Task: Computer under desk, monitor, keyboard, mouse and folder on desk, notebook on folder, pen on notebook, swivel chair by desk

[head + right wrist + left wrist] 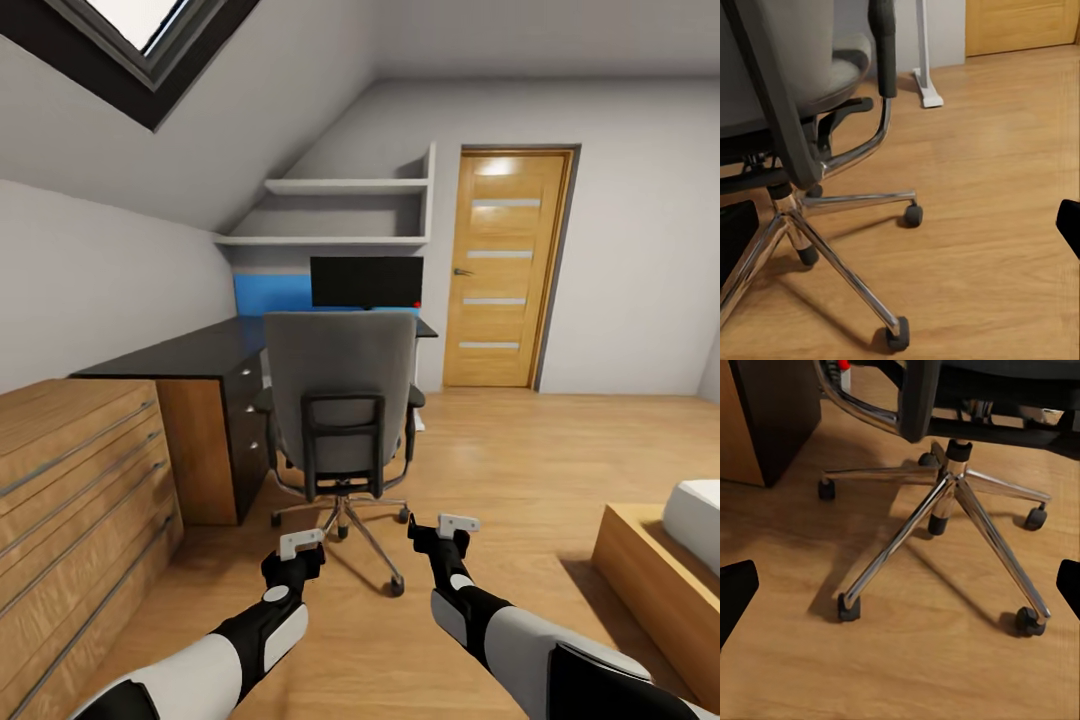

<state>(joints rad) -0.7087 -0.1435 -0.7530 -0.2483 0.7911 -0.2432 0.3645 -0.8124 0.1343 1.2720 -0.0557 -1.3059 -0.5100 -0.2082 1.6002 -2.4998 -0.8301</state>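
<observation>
The swivel chair stands in front of the desk with its grey back toward me. On the desk's black top behind it stands the monitor, showing a red dot at its lower corner. Both arms reach forward low, just short of the chair's chrome base. My left gripper is open above the floor near one caster. My right gripper is open too, beside the chair's right side. Folder, notebook, pen, keyboard, mouse and computer are hidden or out of view.
A light wooden drawer chest lines the left wall before the desk's dark drawer unit. The desk's white panel leg stands past the chair. A wooden door is at the back right, a bed corner at the right.
</observation>
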